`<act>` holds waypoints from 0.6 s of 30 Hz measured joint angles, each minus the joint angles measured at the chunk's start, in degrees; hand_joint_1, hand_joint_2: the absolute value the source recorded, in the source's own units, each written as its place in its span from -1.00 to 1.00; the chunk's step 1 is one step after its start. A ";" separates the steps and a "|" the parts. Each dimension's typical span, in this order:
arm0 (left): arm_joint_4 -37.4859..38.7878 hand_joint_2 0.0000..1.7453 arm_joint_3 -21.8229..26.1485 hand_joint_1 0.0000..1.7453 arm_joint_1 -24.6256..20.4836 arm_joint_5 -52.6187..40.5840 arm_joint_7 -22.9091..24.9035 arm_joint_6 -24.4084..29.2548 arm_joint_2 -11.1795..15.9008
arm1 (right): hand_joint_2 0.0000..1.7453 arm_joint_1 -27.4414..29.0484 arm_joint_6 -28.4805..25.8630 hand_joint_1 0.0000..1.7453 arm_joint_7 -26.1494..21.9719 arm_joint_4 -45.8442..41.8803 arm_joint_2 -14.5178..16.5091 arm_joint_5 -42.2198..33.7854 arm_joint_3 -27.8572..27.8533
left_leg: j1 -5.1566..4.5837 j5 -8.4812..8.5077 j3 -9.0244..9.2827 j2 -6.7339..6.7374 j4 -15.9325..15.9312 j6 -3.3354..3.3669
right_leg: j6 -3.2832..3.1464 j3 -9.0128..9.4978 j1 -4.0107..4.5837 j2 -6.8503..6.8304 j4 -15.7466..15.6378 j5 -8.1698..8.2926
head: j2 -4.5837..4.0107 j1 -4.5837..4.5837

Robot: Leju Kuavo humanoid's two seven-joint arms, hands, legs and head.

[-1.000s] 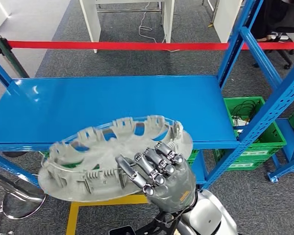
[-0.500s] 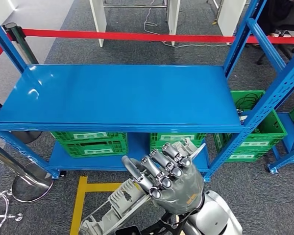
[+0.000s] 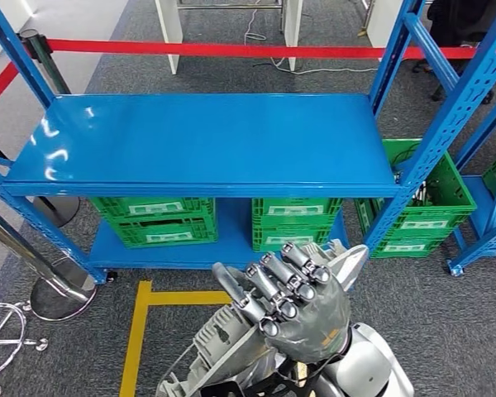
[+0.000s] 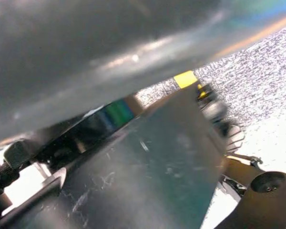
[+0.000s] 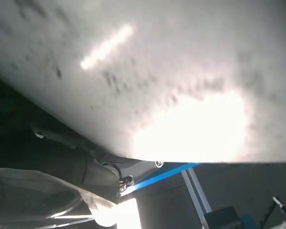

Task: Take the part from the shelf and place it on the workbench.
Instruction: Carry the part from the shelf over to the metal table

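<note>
Grey carpet floor (image 3: 170, 83) beyond the hand, crossed by a red barrier tape (image 3: 233, 50). Blue shelf (image 3: 202, 141) ahead of the right hand (image 3: 295, 310), top deck bare of the part. Green crates (image 3: 155, 219) under the deck, ahead and left of the hand; yellow floor marking (image 3: 136, 327) directly left of it.

Part (image 3: 233, 343) off the shelf, held low and close to the body, tilted, rim running down-left from the hand. Right hand clasped on the upper rim, fingers (image 3: 277, 285) curled over the edge. Left hand's state could not be told: wrist view blurred.

Part judged a moulded plastic wheel cover: light, broad, thin, likely flexible. Best taken at the rim, near a rib. Grey, ribbed and tabbed on the visible side, with spoke-like openings.
</note>
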 joint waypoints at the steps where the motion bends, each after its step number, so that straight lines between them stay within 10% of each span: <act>1: 0.00 -1.00 0.00 -1.00 -0.05 -0.01 0.00 0.00 -0.01 | 1.00 0.01 0.00 1.00 0.00 -0.11 0.01 0.00 -0.03 | -0.19 -0.46 0.75 -0.05 -1.70 0.40 | 0.40 -0.35 -0.02 -0.02 0.11 0.45 | 0.00 0.01; 4: 0.01 -1.00 0.01 -1.00 -0.02 -0.01 0.01 -0.04 -0.04 | 1.00 0.08 -0.01 1.00 -0.01 -0.26 0.01 -0.01 -0.19 | -0.42 0.66 -0.22 0.10 -2.33 2.07 | 1.60 -1.04 -0.30 0.11 0.29 0.79 | -0.01 0.02; 9: 0.01 -1.00 0.02 -1.00 -0.14 -0.02 0.02 -0.17 -0.07 | 1.00 0.20 -0.02 1.00 -0.01 -0.30 -0.01 -0.02 -0.37 | -0.70 4.21 -4.62 0.40 -2.45 3.72 | 2.30 -4.31 -0.31 0.71 13.07 -10.61 | 0.00 0.52; 11: 0.01 -1.00 0.02 -1.00 -0.13 -0.11 0.04 -0.22 -0.07 | 1.00 0.33 -0.02 1.00 -0.12 -0.31 -0.01 -0.02 -0.46 | -0.96 5.61 -6.55 0.43 -2.27 3.72 | 2.19 -2.81 -0.26 0.71 15.23 -9.16 | 0.00 0.55; 13: 0.01 -1.00 0.00 -1.00 -0.20 -0.55 0.60 -0.29 -0.15 | 1.00 0.52 -0.02 1.00 -0.23 -0.51 0.00 -0.02 -0.74 | -1.13 6.84 -8.11 0.41 -2.02 3.57 | 1.76 2.10 -0.17 0.73 10.18 -5.75 | 0.00 0.55; 15: 0.01 -1.00 -0.09 -1.00 -0.40 -1.35 1.83 -0.22 -0.39 | 1.00 0.63 -0.03 1.00 0.12 -1.16 0.10 -0.02 -1.05 | -1.36 7.91 -9.04 0.34 -1.73 3.23 | 1.28 8.24 0.01 0.77 1.65 -5.78 | 0.00 0.56; 18: 0.01 -1.00 -0.45 -1.00 -0.71 -2.48 3.32 0.29 -0.71 | 1.00 0.90 -0.04 1.00 0.89 -2.60 0.43 -0.02 -1.37 | -1.40 9.66 -9.76 0.33 -1.78 2.43 | 0.58 10.31 0.29 0.84 -3.47 -7.10 | 0.01 0.55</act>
